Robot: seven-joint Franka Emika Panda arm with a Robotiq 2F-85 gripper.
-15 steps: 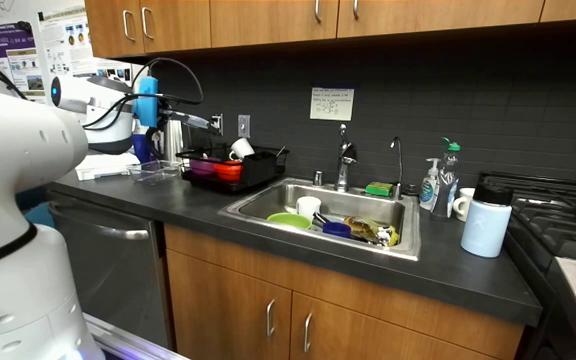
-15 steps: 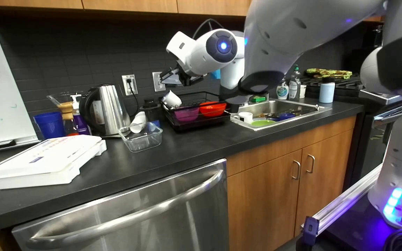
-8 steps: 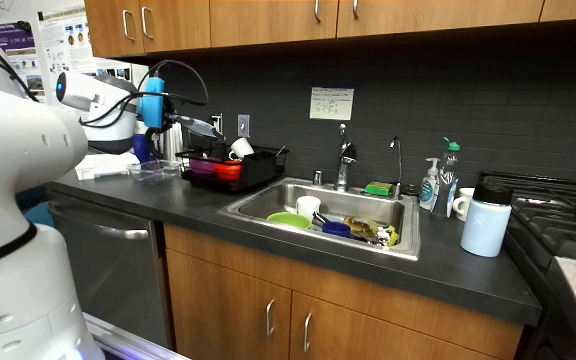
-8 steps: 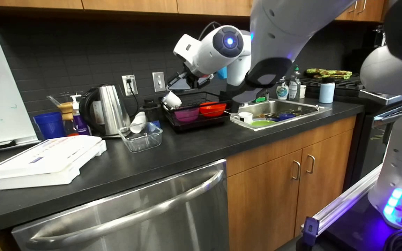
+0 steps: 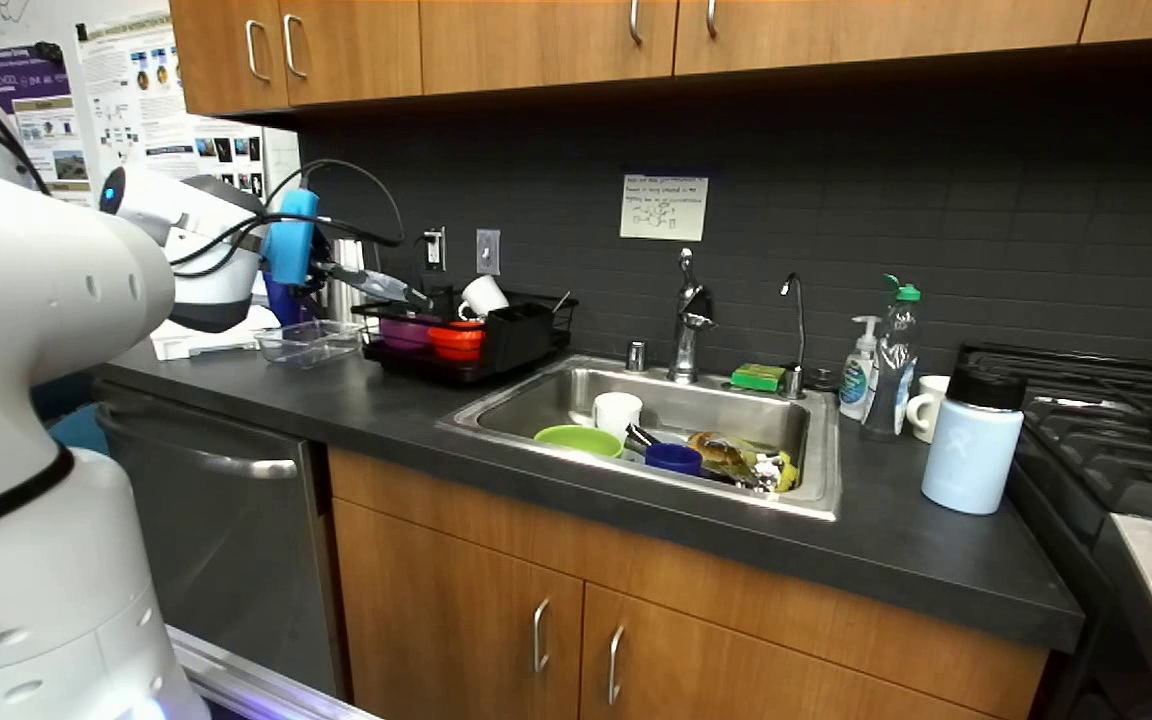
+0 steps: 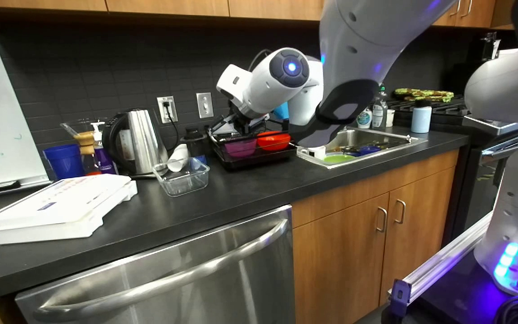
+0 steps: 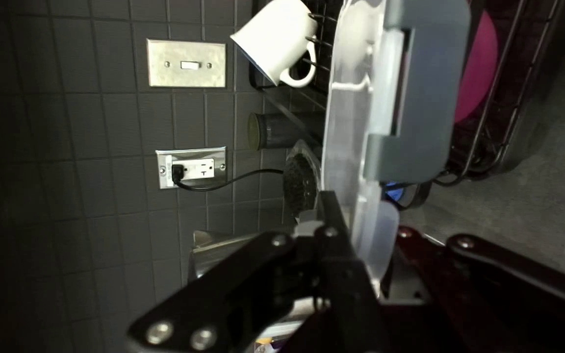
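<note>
Clear plastic lid with grey clip [image 7: 348, 142], clamped: jaws closed on it, wrist view, lid running out away from them. Held up over the black dish rack [image 5: 426, 368], slanting down away from the wrist in an exterior view. Lid-rack contact: can't tell. Wrist view puts the lid between a white mug [image 7: 277, 39], tilted on rack prongs, and a purple bowl [image 7: 478, 68] in the rack. Orange-red bowl [image 6: 273, 144] beside the purple one. Glass container [image 6: 185, 183] on dark surface [image 6: 241, 184], near the rack. Steel electric kettle [image 6: 144, 141] behind it; blue tumbler [image 6: 64, 161] and white box [image 6: 61, 202] farther along. Sink [image 5: 824, 450] past the rack's other end, holding white cup [image 5: 616, 412], green bowl [image 5: 579, 438], blue cup [image 5: 673, 458], plus some clutter, too jumbled to name. Sponge [image 5: 758, 377] on the back rim, near faucet [image 5: 688, 320]. Pump soap bottle [image 5: 858, 370], green-capped dish soap bottle [image 5: 891, 365], light-blue flask [image 5: 974, 455]: between sink and stove [image 5: 1116, 420].
</note>
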